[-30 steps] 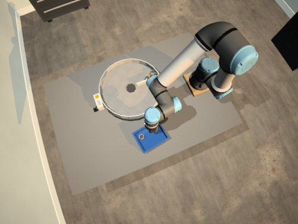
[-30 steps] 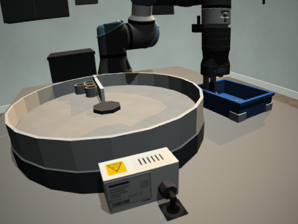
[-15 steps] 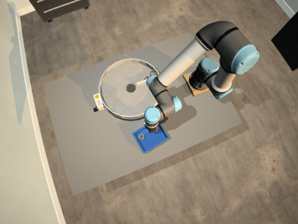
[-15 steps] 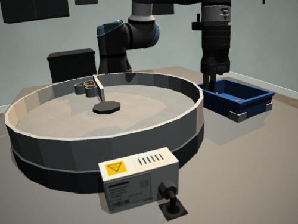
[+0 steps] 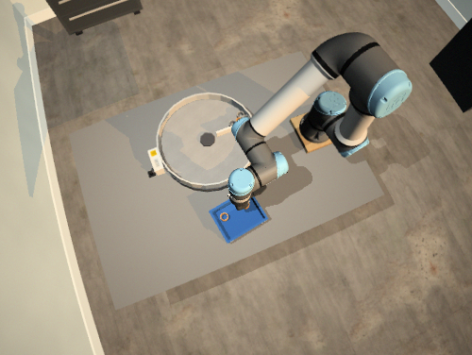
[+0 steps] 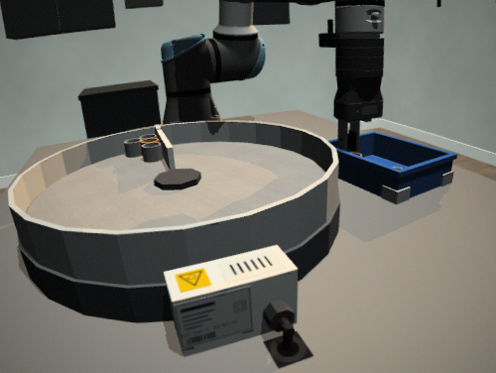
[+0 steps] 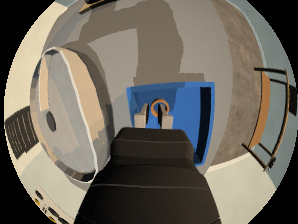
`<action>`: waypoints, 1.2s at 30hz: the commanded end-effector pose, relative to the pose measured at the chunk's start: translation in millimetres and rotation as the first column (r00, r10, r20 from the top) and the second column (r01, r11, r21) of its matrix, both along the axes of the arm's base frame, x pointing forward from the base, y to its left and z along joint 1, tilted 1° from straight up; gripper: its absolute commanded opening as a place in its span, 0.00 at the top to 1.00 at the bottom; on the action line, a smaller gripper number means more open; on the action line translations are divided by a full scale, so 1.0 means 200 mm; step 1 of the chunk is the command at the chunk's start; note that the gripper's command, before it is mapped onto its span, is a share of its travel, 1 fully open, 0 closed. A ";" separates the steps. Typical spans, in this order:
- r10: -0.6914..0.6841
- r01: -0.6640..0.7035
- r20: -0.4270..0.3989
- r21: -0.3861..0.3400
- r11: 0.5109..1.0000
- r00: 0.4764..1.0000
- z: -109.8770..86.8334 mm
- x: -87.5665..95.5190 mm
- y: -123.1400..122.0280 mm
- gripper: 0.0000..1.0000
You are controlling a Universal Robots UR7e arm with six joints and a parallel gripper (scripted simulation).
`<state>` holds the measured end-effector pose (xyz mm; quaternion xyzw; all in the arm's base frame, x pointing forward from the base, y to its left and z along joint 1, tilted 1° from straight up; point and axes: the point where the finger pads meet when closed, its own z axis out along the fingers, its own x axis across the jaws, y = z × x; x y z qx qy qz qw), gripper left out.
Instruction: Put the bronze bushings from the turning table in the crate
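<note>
Bronze bushing (image 5: 247, 207) (image 6: 358, 154) (image 7: 168, 108) is in the blue crate (image 5: 243, 227) (image 6: 367, 174) (image 7: 190, 115), right by one finger of the gripper (image 5: 242, 208) (image 6: 348, 148) (image 7: 152, 120); the finger partly covers it in the wrist view, and I can't tell if the two touch. Second bronze ring (image 5: 220, 216) (image 6: 397, 168) also in the crate, apart from the first, near the crate's opposite side (hidden in the wrist view, fine in the other two). Gripper is down over the crate, pointing downward, fingers partly open with a modest gap, nothing clamped between them. Turning table (image 5: 159, 137) (image 6: 198, 258) (image 7: 85, 100) stands beside the crate, round with a raised wall. On it, well apart from the crate, a small cluster of bushings (image 6: 132, 148) sits close to the straight divider (image 5: 227, 131) (image 6: 167, 148) (image 7: 44, 82): dark grey ones plus one with a bronze-coloured rim (image 6: 150, 141), partly hidden behind its neighbours. Dark hub (image 5: 208, 139) (image 6: 177, 179) (image 7: 51, 121) in the table's middle. White-topped control box (image 5: 156, 161) (image 6: 218, 312) with a yellow label is against the table's outer wall, farther from the crate. Arm base is on a wooden plate (image 5: 310, 148), well apart from the crate.
</note>
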<state>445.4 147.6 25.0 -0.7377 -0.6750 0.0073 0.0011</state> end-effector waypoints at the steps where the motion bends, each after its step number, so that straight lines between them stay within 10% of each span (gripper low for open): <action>1: 0.000 0.000 0.001 0.000 1.000 1.000 0.00 0.00 0.00 0.58; 4: 0.000 0.000 0.001 0.000 1.000 1.000 0.00 0.00 0.00 0.58; 9: 0.000 0.000 0.001 0.000 1.000 1.000 0.28 0.01 0.00 0.58; 21: 0.000 0.000 0.001 0.000 1.000 1.000 0.28 0.01 0.00 0.58; 26: 0.000 0.000 0.002 0.000 1.000 1.000 0.55 0.01 0.00 0.58; 36: 0.000 0.000 0.002 0.000 1.000 1.000 0.55 0.01 0.00 0.58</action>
